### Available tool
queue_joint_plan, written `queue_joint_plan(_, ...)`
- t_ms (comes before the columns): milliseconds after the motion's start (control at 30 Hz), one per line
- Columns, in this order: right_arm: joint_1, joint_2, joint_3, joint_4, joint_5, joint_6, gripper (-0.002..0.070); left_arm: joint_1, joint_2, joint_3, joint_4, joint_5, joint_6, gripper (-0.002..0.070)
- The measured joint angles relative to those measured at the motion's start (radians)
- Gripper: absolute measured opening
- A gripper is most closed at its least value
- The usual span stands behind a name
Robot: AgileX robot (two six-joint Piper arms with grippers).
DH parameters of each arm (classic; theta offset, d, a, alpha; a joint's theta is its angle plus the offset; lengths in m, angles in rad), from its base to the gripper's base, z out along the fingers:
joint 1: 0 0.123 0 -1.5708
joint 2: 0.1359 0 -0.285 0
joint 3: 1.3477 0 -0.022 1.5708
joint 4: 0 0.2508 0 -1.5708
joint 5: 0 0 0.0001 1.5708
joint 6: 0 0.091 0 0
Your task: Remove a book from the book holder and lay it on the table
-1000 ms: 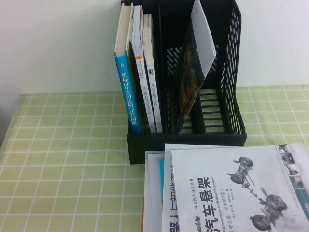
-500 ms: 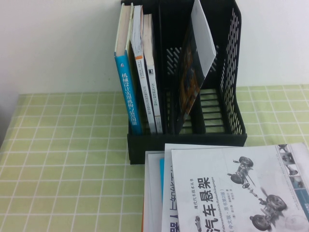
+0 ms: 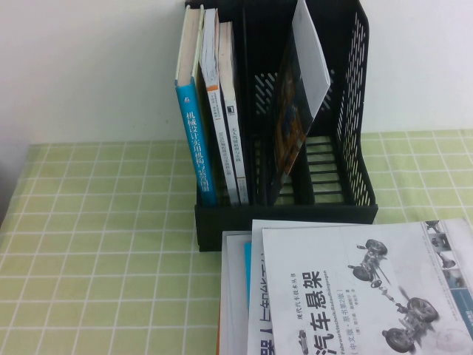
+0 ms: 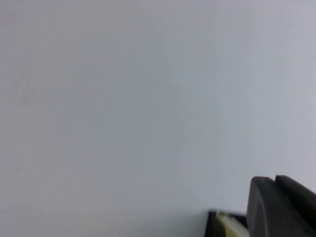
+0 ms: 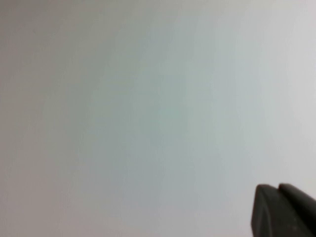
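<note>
The book (image 3: pixel 299 96) leans tilted in the right compartment of the book holder (image 3: pixel 355 111), which stands on the table (image 3: pixel 96 244). Left gripper (image 4: pixel 281 207) and right gripper (image 5: pixel 284 210) face a blank wall, out of the high view; grip state cannot be told.

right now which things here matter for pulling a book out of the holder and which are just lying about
Job:
- thin book, leaning in the right compartment
- book holder
- table
- left gripper, right gripper: facing the wall, away from the holder

Lying about:
- blue-spined book
- white car-chassis book
</note>
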Motion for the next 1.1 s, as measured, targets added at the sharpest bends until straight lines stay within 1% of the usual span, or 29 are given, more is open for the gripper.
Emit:
queue_joint_plan(100,0.0,0.134,-0.109,-0.08,0.228,0.005,-0.0002,0.0,0.143,-0.111,0.02,0.181,0.053,-0.0003)
queue_joint_plan(167,0.0,0.215,-0.149,-0.123,0.372,0.005,-0.0001,-0.003,0.241,-0.163,0.024,0.298,0.066,-0.0003)
queue_joint_plan(233,0.0,0.279,-0.164,-0.163,0.494,-0.036,-0.0001,-0.014,0.312,-0.181,0.03,0.389,0.071,-0.0003)
queue_joint_plan(300,0.0,0.326,-0.163,-0.187,0.58,-0.105,-0.0001,-0.038,0.378,-0.181,0.033,0.43,0.072,-0.0003)
queue_joint_plan(367,0.0,0.342,-0.163,-0.173,0.641,-0.14,-0.0001,-0.061,0.427,-0.18,0.033,0.452,0.073,-0.0003)
queue_joint_plan(467,0.007,0.34,-0.161,-0.103,0.697,-0.157,-0.0002,-0.093,0.478,-0.178,0.018,0.459,0.075,-0.0003)
queue_joint_plan(533,0.016,0.338,-0.154,-0.03,0.698,-0.162,-0.0002,-0.106,0.507,-0.178,-0.033,0.459,0.085,-0.0003)
queue_joint_plan(633,0.05,0.335,-0.114,0.15,0.683,-0.202,-0.0002,-0.131,0.563,-0.173,-0.115,0.433,0.173,-0.0003)
queue_joint_plan(700,0.077,0.342,-0.066,0.334,0.672,-0.285,-0.0002,-0.158,0.611,-0.173,-0.193,0.397,0.287,-0.0003)
queue_joint_plan(767,0.099,0.366,-0.021,0.514,0.672,-0.408,-0.0002,-0.19,0.662,-0.186,-0.275,0.373,0.426,-0.0002)
queue_joint_plan(867,0.117,0.441,0.021,0.773,0.726,-0.668,-0.0002,-0.237,0.765,-0.252,-0.4,0.363,0.624,-0.0003)
queue_joint_plan(933,0.118,0.532,0.029,0.927,0.773,-0.847,-0.0002,-0.263,0.843,-0.314,-0.495,0.364,0.756,-0.0003)
queue_joint_plan(967,0.118,0.586,0.029,0.994,0.785,-0.945,-0.0002,-0.27,0.875,-0.341,-0.548,0.369,0.808,-0.0003)
queue_joint_plan(1100,0.123,0.783,0.031,1.371,0.794,-1.403,-0.0001,-0.281,1.029,-0.472,-0.776,0.4,1.075,-0.0002)
